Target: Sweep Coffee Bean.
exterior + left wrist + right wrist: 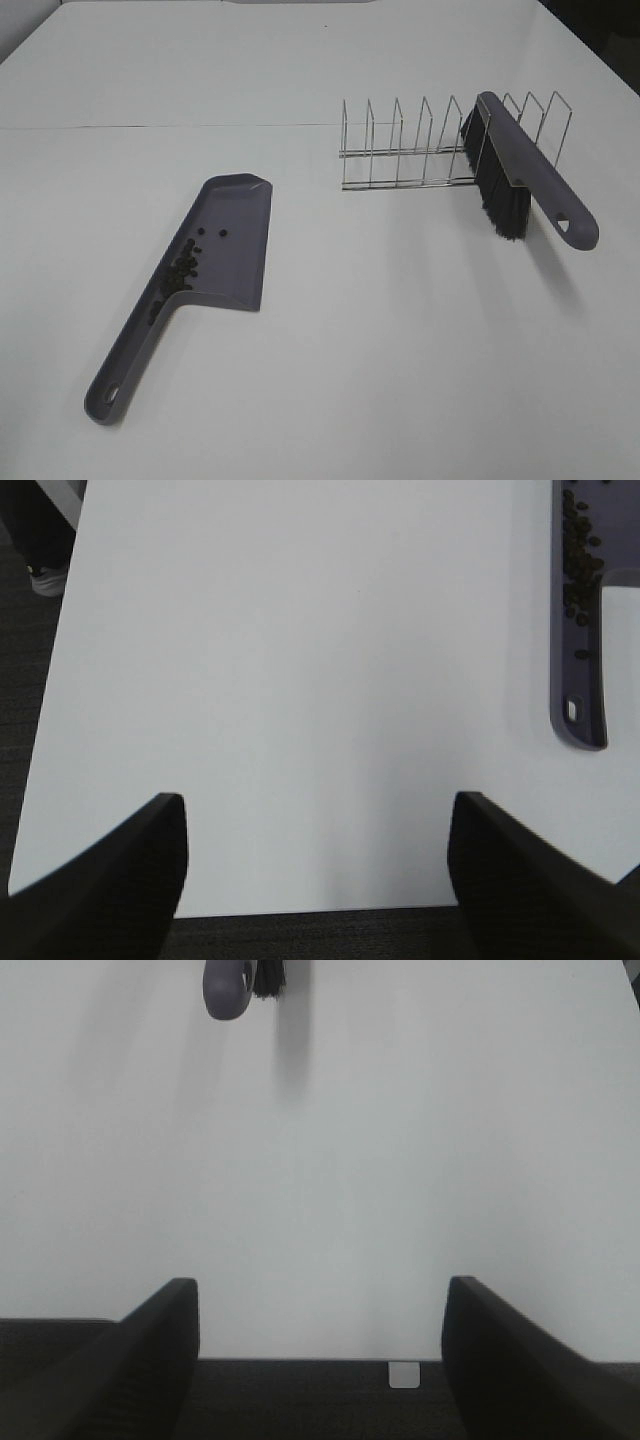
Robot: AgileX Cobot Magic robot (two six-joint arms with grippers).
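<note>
Left gripper [315, 875]: jaws apart, wide gap, nothing between them, touching nothing. It hangs over the table's near edge, with white table [300, 660] under it and dark carpet [20, 680] beyond the edge. Not seen in the high view.

Dustpan [225, 245], purple-grey, lies flat at about 8 o'clock from the table centre in the high view, its handle [125, 370] running toward 7 o'clock and ending near the front edge. Coffee beans [182, 270] sit inside the pan, bunched along its left wall by the handle root, with a few loose ones [210, 234] just above the heap. Left wrist view shows the same beans [578, 565] along the pan's wall, and the handle end with its hang hole [575, 712]. No beans seen on the bare table.

Wire rack [400, 150], thin metal, stands at about 2 o'clock from centre. Brush [520, 165], same purple-grey, leans tilted in the rack's right part, black bristles [500, 195] pointing down-left, handle tip [578, 228] sticking out toward 4 o'clock past the rack. Brush and dustpan are well apart.

Right gripper [320, 1355]: jaws apart, wide gap, empty, touching nothing. It hangs at the table's near edge too, the brush handle tip [228, 985] far ahead, well clear of the jaws.

Surface: plain matte white, faint seam [160, 126] across the back. Dark room at the far right corner [600, 30]. Open table between dustpan and rack, and across the whole front right.
</note>
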